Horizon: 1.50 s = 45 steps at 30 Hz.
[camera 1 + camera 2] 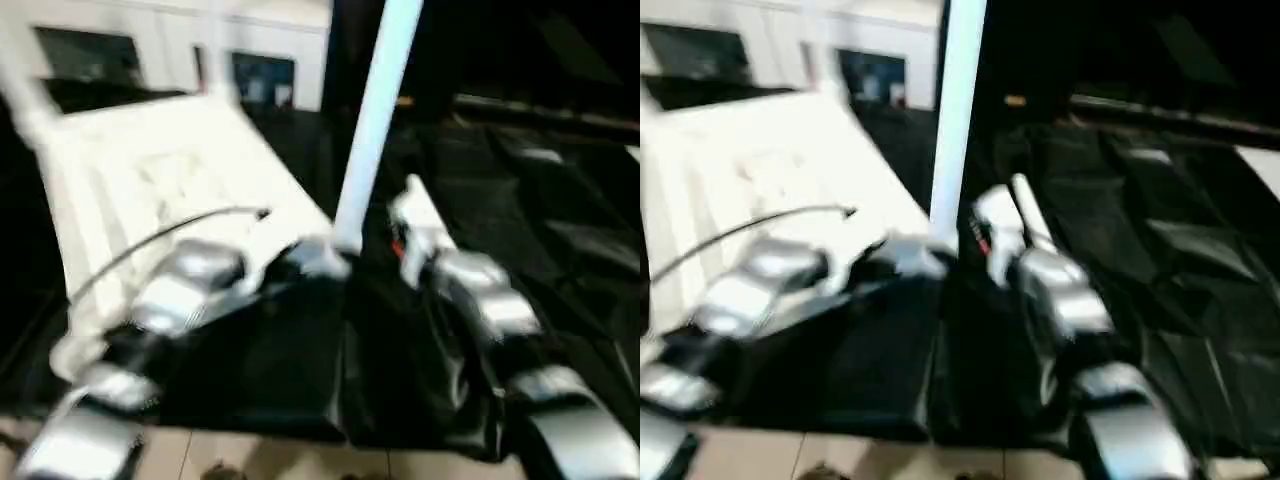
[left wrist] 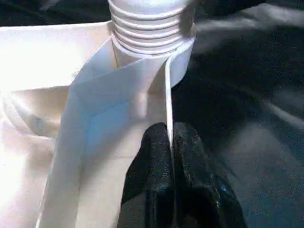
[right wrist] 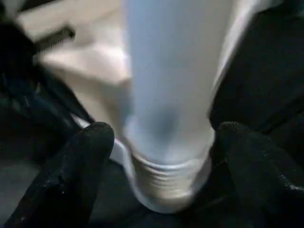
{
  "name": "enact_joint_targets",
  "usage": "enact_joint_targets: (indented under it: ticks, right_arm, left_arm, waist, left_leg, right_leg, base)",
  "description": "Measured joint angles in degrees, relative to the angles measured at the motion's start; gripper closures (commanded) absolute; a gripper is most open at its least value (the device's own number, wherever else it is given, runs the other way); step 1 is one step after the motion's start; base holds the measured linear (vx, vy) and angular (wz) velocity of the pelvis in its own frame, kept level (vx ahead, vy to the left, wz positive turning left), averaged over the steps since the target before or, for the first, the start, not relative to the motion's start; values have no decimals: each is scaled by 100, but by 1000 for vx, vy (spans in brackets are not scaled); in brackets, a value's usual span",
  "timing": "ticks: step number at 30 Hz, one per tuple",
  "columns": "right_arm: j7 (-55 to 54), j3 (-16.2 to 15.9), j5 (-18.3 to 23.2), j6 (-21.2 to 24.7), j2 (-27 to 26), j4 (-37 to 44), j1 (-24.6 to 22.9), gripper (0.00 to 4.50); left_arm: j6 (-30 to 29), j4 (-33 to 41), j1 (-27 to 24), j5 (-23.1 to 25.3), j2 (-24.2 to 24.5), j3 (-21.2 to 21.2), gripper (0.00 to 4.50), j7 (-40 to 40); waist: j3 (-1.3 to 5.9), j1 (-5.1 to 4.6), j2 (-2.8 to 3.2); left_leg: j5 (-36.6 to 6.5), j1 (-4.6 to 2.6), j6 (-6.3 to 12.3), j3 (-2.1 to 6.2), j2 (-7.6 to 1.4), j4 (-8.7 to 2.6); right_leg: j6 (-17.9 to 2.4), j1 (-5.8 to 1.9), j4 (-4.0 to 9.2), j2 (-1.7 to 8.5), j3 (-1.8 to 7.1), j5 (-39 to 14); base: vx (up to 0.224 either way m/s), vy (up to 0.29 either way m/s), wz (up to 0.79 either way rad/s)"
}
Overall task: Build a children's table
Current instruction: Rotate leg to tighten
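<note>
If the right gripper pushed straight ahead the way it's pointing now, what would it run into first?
Most likely the white table leg, standing threaded into the tabletop's corner socket. It sits directly ahead between the right gripper's spread fingers, apart from both. Depth is blurred, so the gap is uncertain.

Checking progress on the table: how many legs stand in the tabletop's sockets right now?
1. A leg stands in the corner socket of the tabletop nearest the grippers. Other corners are blurred or hidden.
</note>
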<state>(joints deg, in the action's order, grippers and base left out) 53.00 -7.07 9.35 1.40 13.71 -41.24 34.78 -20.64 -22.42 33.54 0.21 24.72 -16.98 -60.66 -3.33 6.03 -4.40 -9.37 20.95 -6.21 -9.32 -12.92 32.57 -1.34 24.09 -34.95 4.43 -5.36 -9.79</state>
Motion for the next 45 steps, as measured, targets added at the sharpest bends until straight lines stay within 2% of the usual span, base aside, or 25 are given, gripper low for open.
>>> enact_joint_targets:
  ticks: [2, 7, 11, 23, 29, 32, 36, 41, 45]
  right_arm:
    - [238, -104, -45, 44, 61, 139, -113, 61]
    - [552, -378, -127, 63, 262, 473, -181, 61]
    - [699, -381, -123, 142, 279, 495, -193, 61]
    - [748, -383, -100, 201, 258, 452, -192, 163]
    - [610, -302, -89, 200, 137, 321, -192, 172]
    - [-125, 12, -33, 305, -165, 25, -156, 173]
    - [-1216, 278, -37, 289, -473, -334, -5, 173]
    - [-3280, 766, -103, 19, -1131, -1020, 366, 174]
    - [-3950, 915, -118, -164, -1338, -1287, 507, 174]
  left_arm:
    - [81, 88, -62, -55, 82, -92, 450, -322]
    - [183, 156, -83, -86, 85, -194, 450, -674]
    - [205, 164, -89, -86, 85, -196, 450, -716]
    - [236, 174, -95, -86, 84, -185, 450, -716]
    - [222, 125, -95, -63, 76, -166, 450, -672]
    - [174, -121, 46, 85, -153, -157, 450, -208]
    - [57, -432, 236, 251, -543, -142, 450, 478]
    - [-217, -1152, 659, 420, -1406, 12, 450, 1723]
    - [-222, -1361, 774, 479, -1626, 32, 450, 2048]
  waist:
    - [-7, 59, 8]
    - [-11, 100, 12]
    - [-11, 77, 11]
    - [-10, 77, 11]
    - [-10, 48, 11]
    - [-10, 29, 11]
    - [-9, -28, 11]
    - [-3, -50, 22]
    - [3, -26, 32]
  left_leg:
    - [1, 2, 1, -15, -5, 6]
    - [7, 3, 10, -47, -5, 14]
    - [8, 5, 12, -51, -2, 16]
    - [9, 6, 13, -50, -1, 22]
    - [9, 3, 13, -50, -1, 29]
    - [9, -2, 13, -50, 0, 46]
    - [9, -7, 12, -60, 7, 53]
    - [8, -22, 14, -65, 21, 60]
    - [5, -29, 17, -67, 25, 52]
  right_leg:
    - [2, -6, 0, 3, 11, -1]
    - [10, -17, -2, 3, 60, -5]
    - [14, -12, -7, 3, 69, -6]
    - [16, -12, -15, 2, 70, -8]
    - [16, -12, -26, 2, 71, -7]
    - [17, -14, -41, 1, 81, -5]
    - [21, -19, -52, 1, 115, -2]
    - [34, -20, -61, 1, 142, -6]
    - [44, -22, -61, 1, 149, -12]
  base:
    - [0, 0, 0]
    - [0, 0, 0]
    - [0, 0, 0]
    - [0, 0, 0]
    - [0, 0, 0]
    - [0, 0, 0]
    - [0, 0, 0]
    - [0, 0, 0]
    - [0, 0, 0]
